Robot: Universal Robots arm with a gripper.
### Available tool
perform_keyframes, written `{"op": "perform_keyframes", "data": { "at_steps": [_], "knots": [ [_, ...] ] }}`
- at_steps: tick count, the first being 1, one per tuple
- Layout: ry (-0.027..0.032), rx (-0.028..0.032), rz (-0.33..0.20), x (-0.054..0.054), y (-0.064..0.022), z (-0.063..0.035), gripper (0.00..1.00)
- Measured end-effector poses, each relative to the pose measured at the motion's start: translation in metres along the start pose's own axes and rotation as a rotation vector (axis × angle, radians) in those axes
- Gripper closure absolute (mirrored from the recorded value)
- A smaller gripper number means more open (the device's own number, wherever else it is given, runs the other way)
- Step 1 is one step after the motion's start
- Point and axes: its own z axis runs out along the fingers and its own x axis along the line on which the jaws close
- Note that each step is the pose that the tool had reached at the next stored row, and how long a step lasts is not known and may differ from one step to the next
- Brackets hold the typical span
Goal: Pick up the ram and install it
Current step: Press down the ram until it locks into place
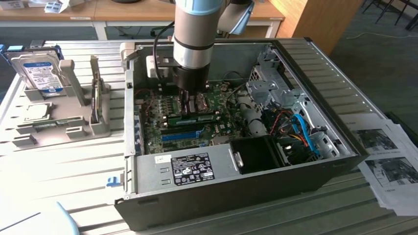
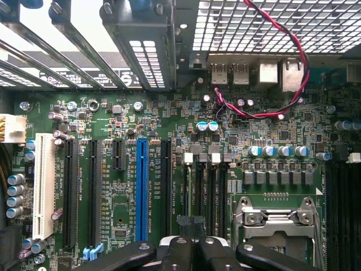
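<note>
Arm (image 1: 196, 34) lowered into the open computer case (image 1: 326, 98), jaws pressed together over the motherboard (image 1: 196, 122). Gripper (image 1: 187, 104) tip right above a green ram stick (image 1: 196, 119) lying flat-on in its slot, just behind the bright-blue slot (image 1: 181, 135) — touching or a hair apart, cannot tell. In the wrist view, black fingers (image 2: 189, 255) drawn close with barely a gap, directly over the dark memory slots (image 2: 206, 189), beside the metal CPU socket frame (image 2: 279, 226) and the long blue slot (image 2: 141, 189). Red-and-black twisted wire (image 2: 282, 34) looped near the rear ports. On the counter (image 1: 78, 166) at the exterior view's left, a grey holder (image 1: 58, 122) carrying a hard drive (image 1: 40, 71) upright. Printed sheets (image 1: 388, 161) at the exterior view's right, beside the case.
</note>
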Motion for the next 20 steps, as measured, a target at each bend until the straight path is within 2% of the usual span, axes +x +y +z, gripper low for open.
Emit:
{"op": "perform_keyframes", "data": {
  "at_steps": [20],
  "knots": [
    [0.0000, 0.0000, 0.000, 0.0003, -0.0001, 0.0024, 0.91]
  ]
}}
